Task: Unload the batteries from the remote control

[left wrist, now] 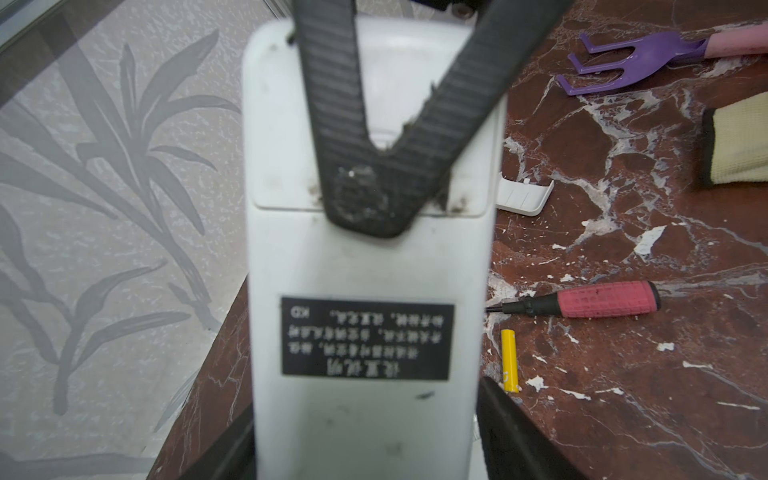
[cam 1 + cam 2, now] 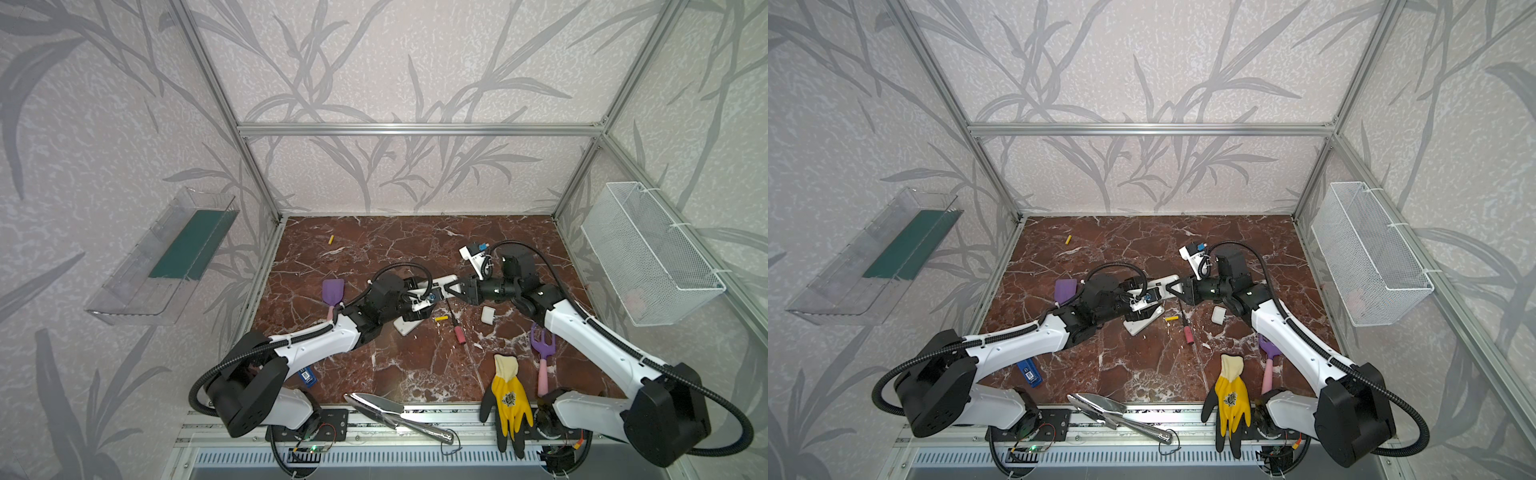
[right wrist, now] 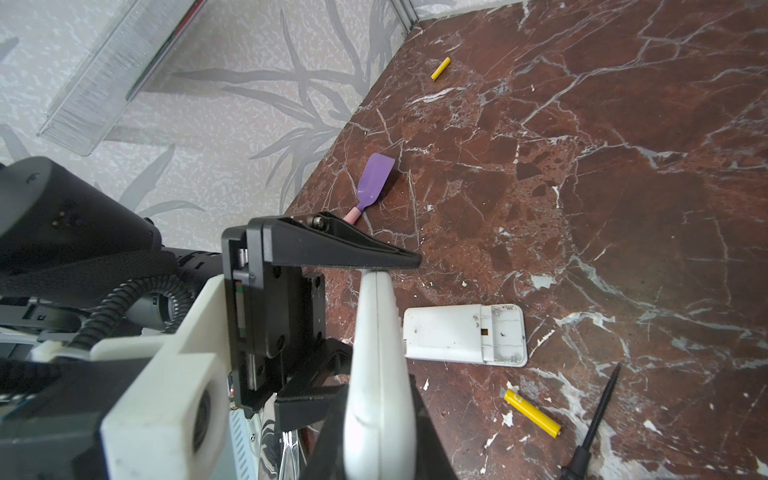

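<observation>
A white remote control (image 2: 432, 286) (image 1: 365, 257) hangs above the table between both grippers, its label side facing the left wrist camera and its battery cover closed. My left gripper (image 1: 361, 415) (image 3: 374, 324) is closing across its width. My right gripper (image 3: 378, 415) (image 1: 370, 199) is shut on its front and back faces at the cover end. A second white remote (image 2: 409, 326) (image 3: 461, 334) lies on the table with its compartment open and empty. One yellow battery (image 2: 441, 318) (image 1: 509, 361) lies beside it. Another yellow battery (image 2: 331, 239) (image 3: 440, 68) lies far back left.
A loose white cover (image 2: 488, 313) and a pink-handled screwdriver (image 2: 455, 328) lie right of the remotes. A purple spatula (image 2: 332, 291), purple rake (image 2: 542, 345), yellow glove (image 2: 509, 399) and metal trowel (image 2: 386, 409) lie around. A wire basket (image 2: 652, 257) hangs on the right wall.
</observation>
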Tool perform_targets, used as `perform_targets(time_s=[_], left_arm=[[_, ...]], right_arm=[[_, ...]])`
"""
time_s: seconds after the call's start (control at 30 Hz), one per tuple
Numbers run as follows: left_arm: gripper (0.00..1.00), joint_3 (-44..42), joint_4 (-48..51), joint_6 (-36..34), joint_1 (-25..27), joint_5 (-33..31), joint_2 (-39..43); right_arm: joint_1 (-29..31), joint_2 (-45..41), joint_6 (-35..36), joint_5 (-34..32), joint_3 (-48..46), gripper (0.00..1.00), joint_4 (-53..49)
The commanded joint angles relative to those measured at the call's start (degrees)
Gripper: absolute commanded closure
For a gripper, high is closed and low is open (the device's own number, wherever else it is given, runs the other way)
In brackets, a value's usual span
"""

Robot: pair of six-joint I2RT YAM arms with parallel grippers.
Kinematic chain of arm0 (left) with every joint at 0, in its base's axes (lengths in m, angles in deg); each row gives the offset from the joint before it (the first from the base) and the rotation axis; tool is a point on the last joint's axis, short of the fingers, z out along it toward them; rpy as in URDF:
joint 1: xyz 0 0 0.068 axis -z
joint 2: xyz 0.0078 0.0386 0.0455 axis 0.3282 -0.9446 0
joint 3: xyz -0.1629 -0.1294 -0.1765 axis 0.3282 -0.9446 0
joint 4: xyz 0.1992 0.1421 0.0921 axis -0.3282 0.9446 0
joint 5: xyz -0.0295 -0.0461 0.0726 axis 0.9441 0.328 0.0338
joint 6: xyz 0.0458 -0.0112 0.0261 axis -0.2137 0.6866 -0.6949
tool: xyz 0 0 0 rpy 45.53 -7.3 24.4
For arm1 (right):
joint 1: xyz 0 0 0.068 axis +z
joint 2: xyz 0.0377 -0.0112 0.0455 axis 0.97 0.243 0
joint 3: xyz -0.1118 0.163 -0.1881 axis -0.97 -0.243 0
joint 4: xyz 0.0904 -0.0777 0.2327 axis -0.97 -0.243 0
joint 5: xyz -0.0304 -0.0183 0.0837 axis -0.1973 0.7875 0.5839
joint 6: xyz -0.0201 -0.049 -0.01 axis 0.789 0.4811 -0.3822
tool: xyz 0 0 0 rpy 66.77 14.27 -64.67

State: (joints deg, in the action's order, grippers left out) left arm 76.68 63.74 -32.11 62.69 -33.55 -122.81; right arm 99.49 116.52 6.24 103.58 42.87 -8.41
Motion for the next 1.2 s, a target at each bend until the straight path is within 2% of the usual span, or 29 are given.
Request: perform_targets(time_s=[0.0,0.1,0.27,0.43,0.53,0.77,0.87,1.03,1.17], left_arm=[[0.32,0.07,-1.78,-1.54,0.39,-1.11,-0.66],[0.37,0.02,-1.83,-2.39,0.35,-1.56,-0.77],[0.58,0.18,-0.6,-3.85,0.33,-3.2,-0.3],[0.69,1.07,3.42,-5.54,0.33,-4.14,0.43],[0.73,1.6,6.11,-6.37,0.35,-4.62,1.04],[0.79,4.91,18.42,-6.8,0.46,-5.77,2.83],[0.81,6.18,23.47,-6.55,0.52,-6.85,3.38],[0.85,7.0,28.33,-5.61,0.52,-8.16,4.61],[0.86,7.5,30.69,-5.05,0.6,-9.08,5.02]], right_arm=[[-0.52,-1.08,-0.88,1.83,1.58,1.0,2.28],[-0.66,-0.88,-0.98,1.92,1.4,1.0,2.26],[-0.96,-0.95,-0.51,1.49,0.96,1.0,1.97],[-1.14,-0.54,0.61,0.92,0.79,0.98,1.16],[-1.13,-0.26,1.42,-0.06,0.7,0.95,0.48],[-1.14,-0.5,1.35,-3.49,0.08,0.69,0.18],[-1.09,-1.11,1.69,-5.32,0.08,0.61,-0.42],[-1.14,-2.35,2.2,-8.77,0.11,0.58,-2.8],[-1.05,-3.07,1.78,-8.83,-0.85,0.58,-2.89]])
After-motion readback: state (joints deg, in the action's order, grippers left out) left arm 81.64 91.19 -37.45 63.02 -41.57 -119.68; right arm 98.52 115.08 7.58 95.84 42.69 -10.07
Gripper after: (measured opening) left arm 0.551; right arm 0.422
